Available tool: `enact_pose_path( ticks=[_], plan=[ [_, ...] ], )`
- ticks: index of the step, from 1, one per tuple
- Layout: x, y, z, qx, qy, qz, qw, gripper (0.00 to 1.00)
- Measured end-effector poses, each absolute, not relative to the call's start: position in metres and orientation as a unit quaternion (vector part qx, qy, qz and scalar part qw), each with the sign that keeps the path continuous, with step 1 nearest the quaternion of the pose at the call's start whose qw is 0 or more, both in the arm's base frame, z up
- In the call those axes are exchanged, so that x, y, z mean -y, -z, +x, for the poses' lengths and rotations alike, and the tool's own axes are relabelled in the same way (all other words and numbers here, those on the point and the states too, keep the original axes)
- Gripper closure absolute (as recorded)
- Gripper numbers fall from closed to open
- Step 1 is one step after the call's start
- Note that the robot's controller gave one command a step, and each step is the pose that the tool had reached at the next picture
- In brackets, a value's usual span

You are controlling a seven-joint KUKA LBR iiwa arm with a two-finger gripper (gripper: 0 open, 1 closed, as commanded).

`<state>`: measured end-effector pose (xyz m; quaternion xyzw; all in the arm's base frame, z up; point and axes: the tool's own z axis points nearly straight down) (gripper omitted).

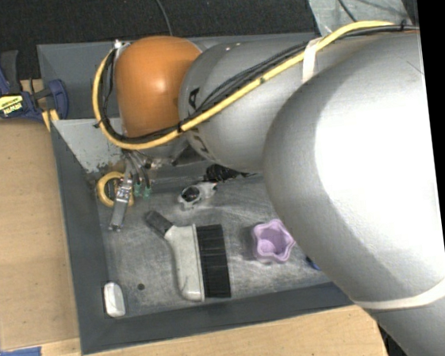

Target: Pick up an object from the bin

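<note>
My gripper hangs below the orange cover at the back left of the bin. It is right beside a yellow tape roll, which lies against the left wall. Just to its right on the bin floor lies the black handle end of the white brush. A small black-and-white piece sits further right, under the arm. Nothing is visible in the gripper's grasp.
A white brush with black bristles lies at the front middle. A purple cup stands to its right, with a blue bit peeking from under the arm. A small white piece sits in the front left corner. The arm covers the bin's right side.
</note>
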<state>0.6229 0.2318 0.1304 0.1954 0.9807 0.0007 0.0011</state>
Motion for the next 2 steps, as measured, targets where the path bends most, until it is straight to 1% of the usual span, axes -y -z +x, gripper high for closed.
enact_pose_path(
  ticks=[1,2],
  plan=[
    [-0.2402,-0.0702,0.6156,-0.979,0.0,0.202,0.003,0.0],
    [-0.2408,-0.0751,0.6249,-0.977,0.002,0.212,0.002,1.0]
  ],
)
